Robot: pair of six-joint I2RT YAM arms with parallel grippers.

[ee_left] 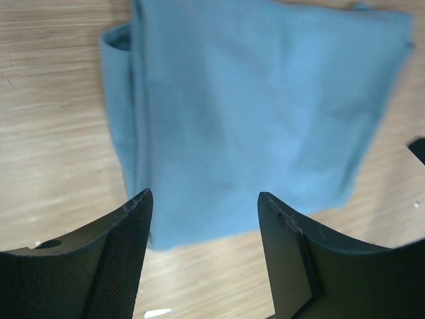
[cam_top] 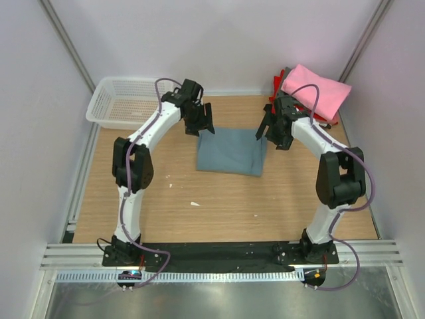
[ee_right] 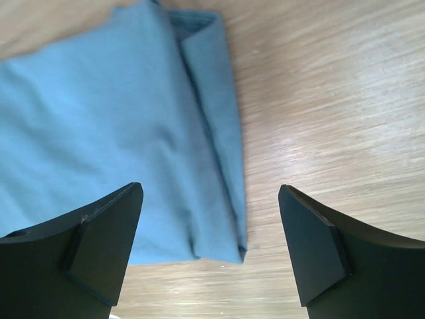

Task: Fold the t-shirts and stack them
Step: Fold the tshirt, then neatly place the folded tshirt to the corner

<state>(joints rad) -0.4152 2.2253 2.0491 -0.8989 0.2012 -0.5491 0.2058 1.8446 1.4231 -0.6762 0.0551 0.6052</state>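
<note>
Top external view: the wooden bench (cam_top: 219, 206) stretches out ahead of my two bases, with my arms arched over it from either side. Near its middle, towards the far half, the dusty teal-blue t-shirt (cam_top: 231, 151) lies flat as a folded rectangle, and nothing rests on it. At the far left corner sits a white lattice basket (cam_top: 106, 106), partly overhanging the bench edge. At the far right corner a pink t-shirt (cam_top: 317, 90) lies loosely folded on a heap, with some red cloth (cam_top: 277, 83) poking out beside and beneath it.

My left gripper (cam_top: 202, 123) hangs over the teal shirt's far left corner. Its fingers (ee_left: 129, 226) are parted to a moderate gap and hold nothing, and the shirt's layered side edge shows below them in the left wrist view.

My right gripper (cam_top: 269, 133) hangs at the shirt's far right corner. Its fingers (ee_right: 312, 232) are spread wide and hold nothing, with one over the cloth and the other over bare wood just past the folded edge.

A small white scrap (cam_top: 194, 203) lies on the bench nearer to me, apart from the shirt.
</note>
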